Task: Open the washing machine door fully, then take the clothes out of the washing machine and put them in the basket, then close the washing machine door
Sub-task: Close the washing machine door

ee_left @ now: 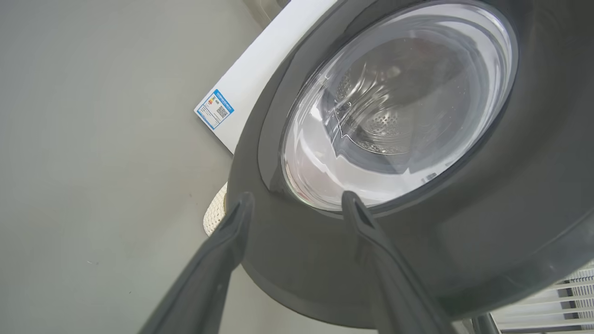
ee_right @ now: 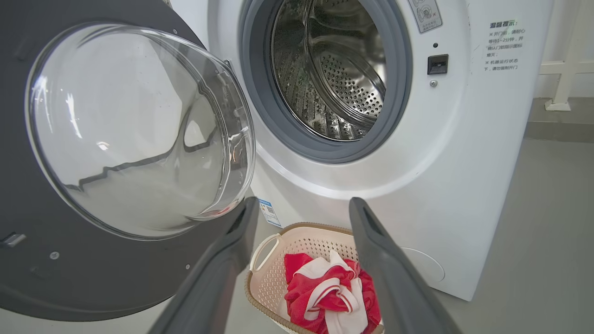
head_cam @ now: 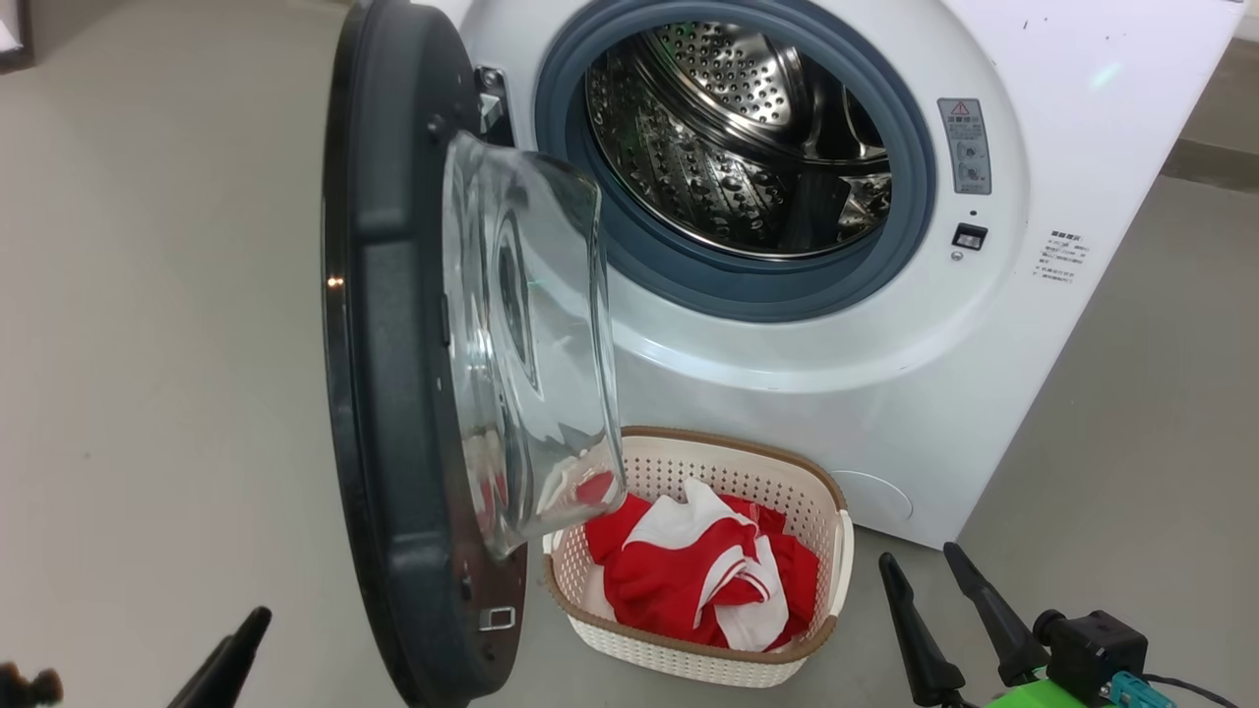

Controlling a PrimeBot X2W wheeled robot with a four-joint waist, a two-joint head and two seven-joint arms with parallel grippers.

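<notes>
Red clothes (head_cam: 703, 580) are laid in the basket (head_cam: 679, 441) just beyond the spread-fingered right gripper (head_cam: 923, 556), and the washing machine door (ee_left: 301, 278), close before the spread-fingered left gripper (ee_left: 297, 199), stands open.

The washing machine door (head_cam: 393, 393) stands open; red-and-white clothes (head_cam: 669, 580) lie heaped in the basket (head_cam: 733, 480) before the white washing machine (head_cam: 885, 324).

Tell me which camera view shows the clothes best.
The head view: it looks down into the basket, so the red-and-white clothes lie almost whole. The right wrist view catches them lower, cut by the bottom edge and the right gripper. The left wrist view faces the door, which stands before them.
</notes>
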